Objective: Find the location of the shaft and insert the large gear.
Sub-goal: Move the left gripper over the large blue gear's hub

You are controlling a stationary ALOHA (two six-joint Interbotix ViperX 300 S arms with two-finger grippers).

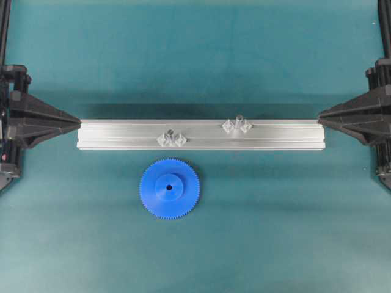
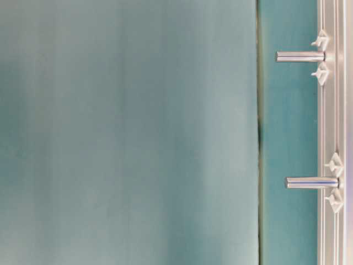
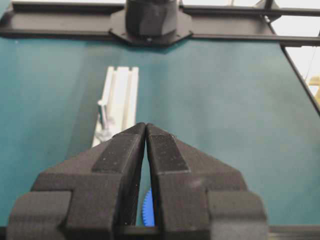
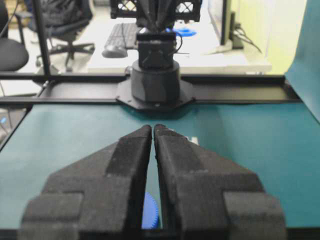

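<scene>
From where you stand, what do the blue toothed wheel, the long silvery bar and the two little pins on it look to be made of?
The wheel looks like moulded plastic: uniform bright blue, matte. The bar seems to be aluminium: pale silver, satin, with straight grooves. The pins look like polished metal, with bright streaks along them. Their small brackets seem to be clear plastic.

You have a teal mat (image 1: 195, 55) covering the whole work surface. A long grooved aluminium rail (image 1: 275, 135) lies across its middle, running left to right in the overhead view. Beyond the table, the right wrist view shows you an office chair (image 4: 60, 22), a keyboard (image 4: 127, 34) and a mouse (image 4: 114, 50) on a pale desk (image 4: 210, 55).
</scene>
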